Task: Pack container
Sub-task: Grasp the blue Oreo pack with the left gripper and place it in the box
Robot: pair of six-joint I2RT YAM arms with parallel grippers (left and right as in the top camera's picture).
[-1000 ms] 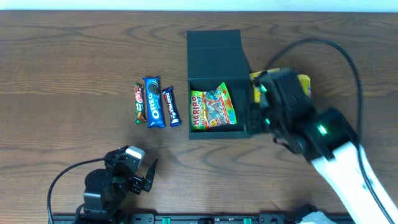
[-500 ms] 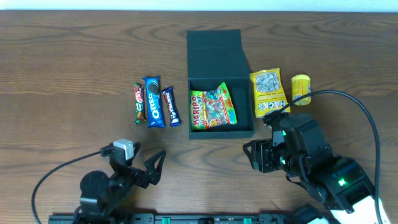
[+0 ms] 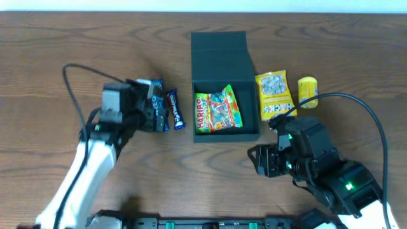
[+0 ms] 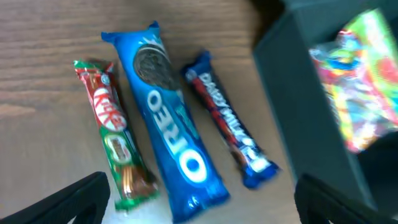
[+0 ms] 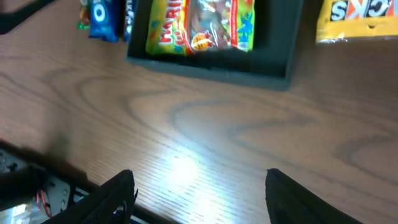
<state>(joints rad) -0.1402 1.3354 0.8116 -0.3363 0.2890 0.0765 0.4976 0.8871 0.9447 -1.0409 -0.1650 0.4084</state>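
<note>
Container, dark green, standing open just right of centre in the overhead view, lid flap laid back toward the top edge. Left end effector spread wide and holding nothing, its two dark fingertips in the lower corners of the left wrist view, poised above the row of three bars left of centre. In that row: red-and-green KitKat on the left, blue Oreo pack close beside it in the middle, dark blue chocolate bar on the right, nearest the box wall. No contact with any bar visible; height above them hard to tell. Right end effector likewise open wide and empty, hanging over bare tabletop in the lower right of the overhead view, below the box's near wall and apart from it. Inside the box, one colourful Haribo bag, covering most of the floor. Just right of the box, a yellow snack packet, and beside that a small yellow item, too small to identify. Judged progress: early, with one item in, five out on the tabletop, lid not yet closed. Probably next, a pick from the left-hand row, perhaps the Oreo pack given the centring above it; no confirming that from here.
</note>
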